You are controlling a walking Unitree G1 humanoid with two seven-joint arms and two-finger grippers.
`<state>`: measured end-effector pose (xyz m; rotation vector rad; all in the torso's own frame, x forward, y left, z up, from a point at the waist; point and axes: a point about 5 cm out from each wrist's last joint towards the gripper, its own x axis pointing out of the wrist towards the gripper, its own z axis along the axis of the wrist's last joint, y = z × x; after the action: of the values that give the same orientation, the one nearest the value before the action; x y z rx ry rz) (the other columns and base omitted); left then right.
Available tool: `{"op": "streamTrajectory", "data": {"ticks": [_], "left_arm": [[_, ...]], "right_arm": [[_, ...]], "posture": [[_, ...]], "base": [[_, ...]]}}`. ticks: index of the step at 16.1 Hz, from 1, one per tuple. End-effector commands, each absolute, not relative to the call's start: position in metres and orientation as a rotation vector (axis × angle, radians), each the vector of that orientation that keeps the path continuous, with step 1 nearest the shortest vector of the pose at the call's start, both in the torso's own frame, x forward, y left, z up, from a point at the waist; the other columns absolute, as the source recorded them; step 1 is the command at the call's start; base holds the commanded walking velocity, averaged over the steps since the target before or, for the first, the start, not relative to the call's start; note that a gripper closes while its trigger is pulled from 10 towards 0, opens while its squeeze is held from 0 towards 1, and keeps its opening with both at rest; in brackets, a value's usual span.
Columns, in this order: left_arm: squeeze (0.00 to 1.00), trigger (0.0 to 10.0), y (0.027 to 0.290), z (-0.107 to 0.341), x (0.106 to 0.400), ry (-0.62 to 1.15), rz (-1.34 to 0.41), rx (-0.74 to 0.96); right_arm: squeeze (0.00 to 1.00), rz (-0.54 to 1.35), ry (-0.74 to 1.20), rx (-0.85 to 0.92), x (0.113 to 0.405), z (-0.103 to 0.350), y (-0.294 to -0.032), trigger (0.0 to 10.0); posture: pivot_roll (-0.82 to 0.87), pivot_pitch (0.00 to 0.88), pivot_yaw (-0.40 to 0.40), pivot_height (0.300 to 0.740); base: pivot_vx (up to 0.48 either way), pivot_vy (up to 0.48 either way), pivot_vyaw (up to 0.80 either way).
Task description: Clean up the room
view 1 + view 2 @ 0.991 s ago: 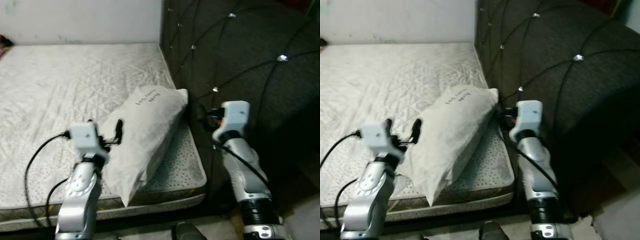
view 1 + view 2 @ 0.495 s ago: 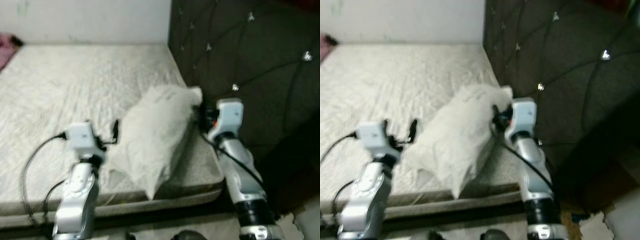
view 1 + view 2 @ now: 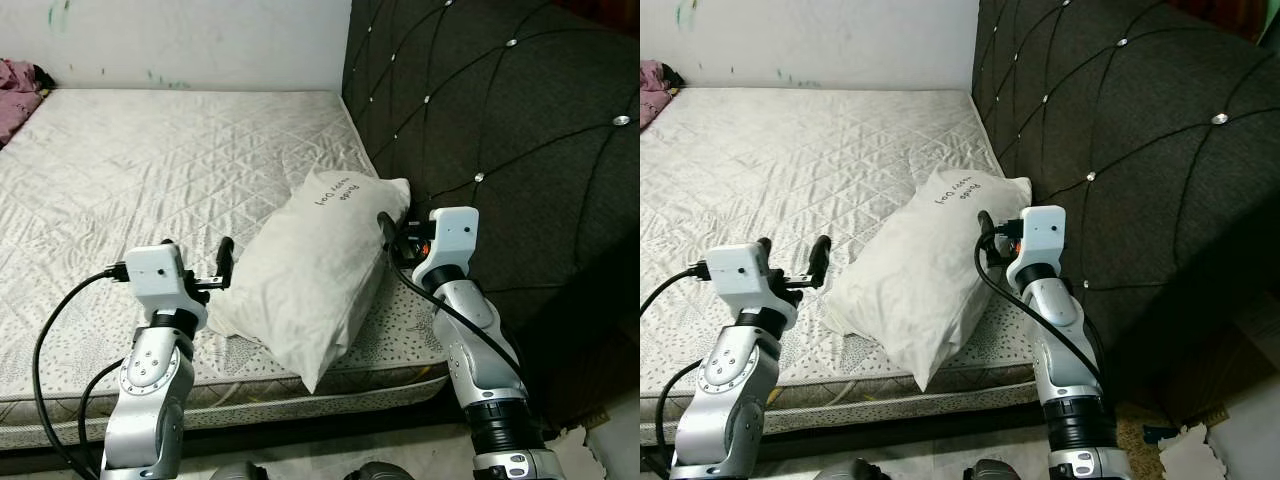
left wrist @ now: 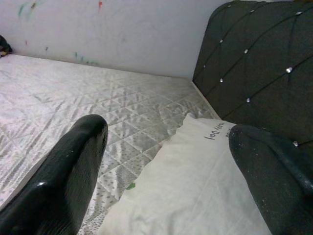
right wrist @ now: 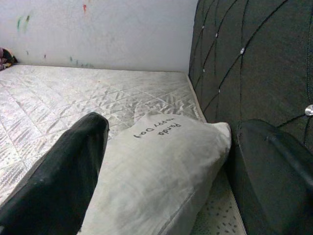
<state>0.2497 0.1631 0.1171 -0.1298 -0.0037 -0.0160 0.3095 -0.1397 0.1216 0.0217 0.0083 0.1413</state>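
Note:
A white pillow point(image 3: 315, 265) with dark handwriting lies tilted on the quilted mattress point(image 3: 150, 150), at the front corner beside the headboard. My left gripper point(image 3: 792, 262) is open at the pillow's left edge, with the pillow point(image 4: 195, 186) spread out ahead between its fingers. On the other side, my right gripper point(image 3: 400, 235) is open too, against the pillow's right side near the headboard. Its wrist view has the pillow point(image 5: 156, 166) between the two black fingers point(image 5: 73, 171). Neither gripper holds anything.
A dark tufted headboard point(image 3: 500, 100) rises along the mattress's right side, close to my right arm. A pink cloth point(image 3: 15, 75) lies at the far left corner by the white wall. Paper scraps point(image 3: 1185, 440) lie on the floor at the lower right.
The camera has swung and the blurred picture has steadied. The pillow still sits between my two open grippers, in about the same place.

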Motion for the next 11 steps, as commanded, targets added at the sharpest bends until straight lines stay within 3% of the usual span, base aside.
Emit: {"op": "streamTrajectory", "data": {"ticks": [1,9,11], "left_arm": [[0.00,10.0,0.162,0.118,0.251,0.000,-0.015,-0.131],[0.00,10.0,0.181,0.118,0.252,0.009,0.151,-0.059],[0.00,10.0,0.184,0.117,0.247,0.012,0.123,-0.074]], "right_arm": [[0.00,0.141,-0.005,0.015,0.311,0.126,-0.142,10.0],[0.00,0.214,0.000,0.056,0.308,0.127,-0.136,10.0],[0.00,0.246,0.007,0.063,0.305,0.126,-0.133,10.0]], "posture": [[-0.07,0.000,-0.031,0.740],[-0.07,0.000,-0.035,0.740],[-0.06,0.000,-0.038,0.740]], "base": [[0.000,0.000,0.00],[0.000,0.000,0.00],[0.000,0.000,0.00]]}}
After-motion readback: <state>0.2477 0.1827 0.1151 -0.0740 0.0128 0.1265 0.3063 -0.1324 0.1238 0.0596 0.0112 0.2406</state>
